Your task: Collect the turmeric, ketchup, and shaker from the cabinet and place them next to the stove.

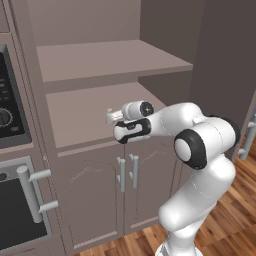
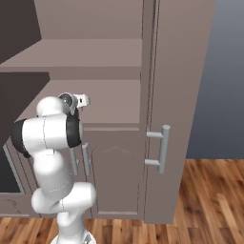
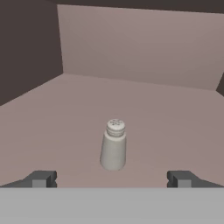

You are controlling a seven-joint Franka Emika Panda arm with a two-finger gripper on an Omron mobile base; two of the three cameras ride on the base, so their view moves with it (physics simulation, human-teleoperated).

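Gripper [image 3: 112, 179] was reaching into the lower open shelf of the cabinet [image 1: 90, 125], fingers spread wide and holding nothing. In the hand view the two dark fingertips [image 3: 41, 178] sat far apart at the bottom corners, with bare shelf between them.

Shaker [image 3: 113, 145] stood upright on the lower shelf floor, directly ahead of the gripper along its line of sight and roughly centred between the two fingertips. Its long axis was vertical, at right angles to the line joining the fingertips, perforated cap on top. It was near but not touching; a strip of shelf showed between its base and the fingertips. The shelf's back wall lay well behind it and the side wall well off to the left of the hand view.

In the left base view the hand [image 1: 116, 116] was held roughly level above the front part of the shelf, pointing inward, above the small doors with short silver handles [image 1: 127, 172]. The shaker itself could be made out in the left base view.

Judgement: step in hand was the approach to the shaker. Next move would call for a straight advance along the hand's axis until the fingers flank the body, then closing. Lateral alignment looked adequate; the light, narrow shaker could tip if a finger nudged it first.

Turmeric and ketchup: not located.
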